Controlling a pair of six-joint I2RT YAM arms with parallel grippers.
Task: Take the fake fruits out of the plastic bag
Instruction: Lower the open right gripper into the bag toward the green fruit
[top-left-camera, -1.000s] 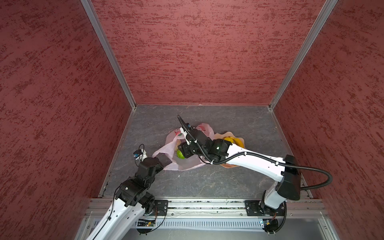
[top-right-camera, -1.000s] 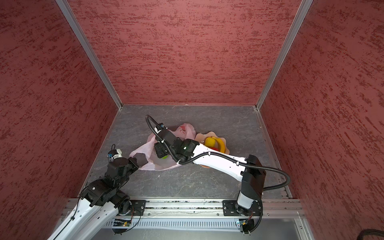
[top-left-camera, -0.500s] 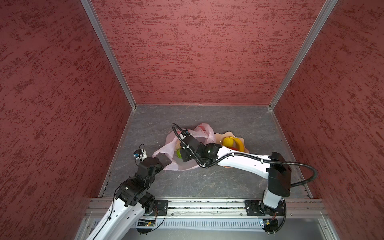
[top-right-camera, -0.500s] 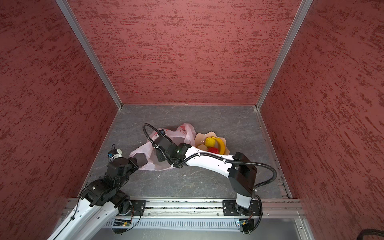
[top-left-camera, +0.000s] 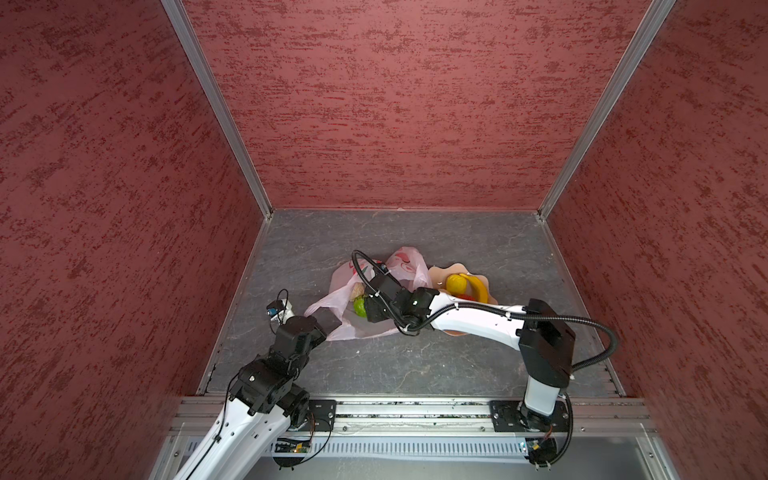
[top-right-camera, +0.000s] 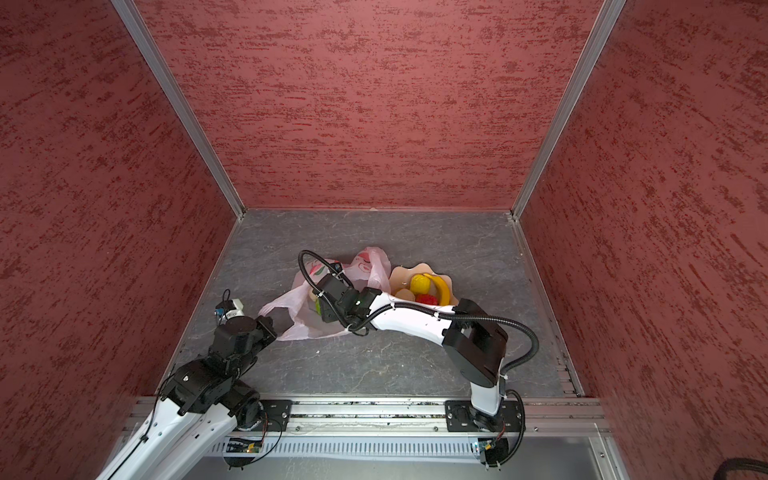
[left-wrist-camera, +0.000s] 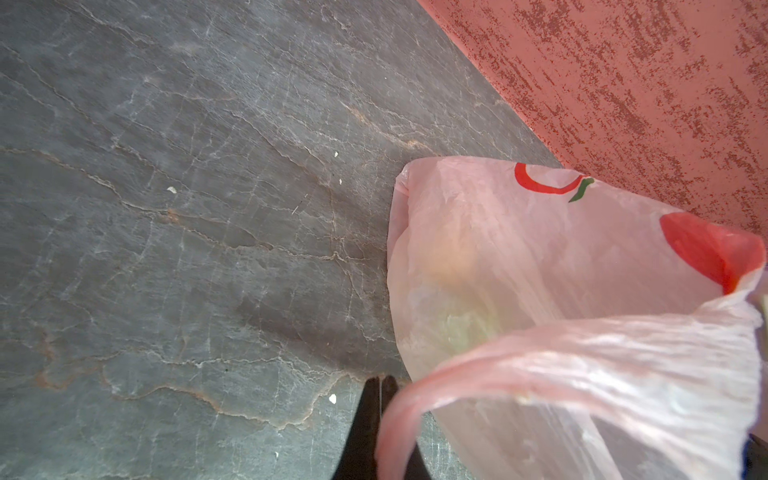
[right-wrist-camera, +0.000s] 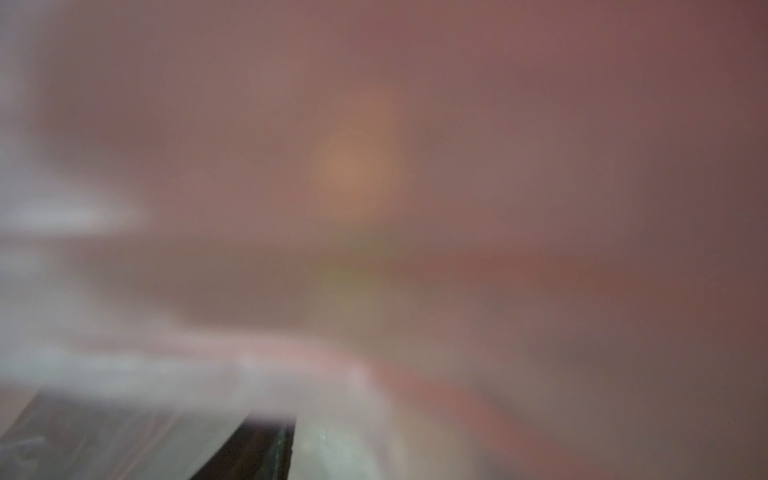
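Four fake fruits (top-right-camera: 419, 283) fill the bowl (top-right-camera: 399, 272); green fruit (top-left-camera: 360, 307) and beige fruit (top-left-camera: 356, 291) remain in the plastic bag (top-left-camera: 405, 266). The left fingers (left-wrist-camera: 368, 415) pinch its handle shut. The right fingers (top-left-camera: 371, 311) reach inside, and I cannot tell how far they are open.

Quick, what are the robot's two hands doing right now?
Left hand: closed, pinching the plastic bag by its handle.
Right hand: tucked in the bag; open, cannot tell how far.
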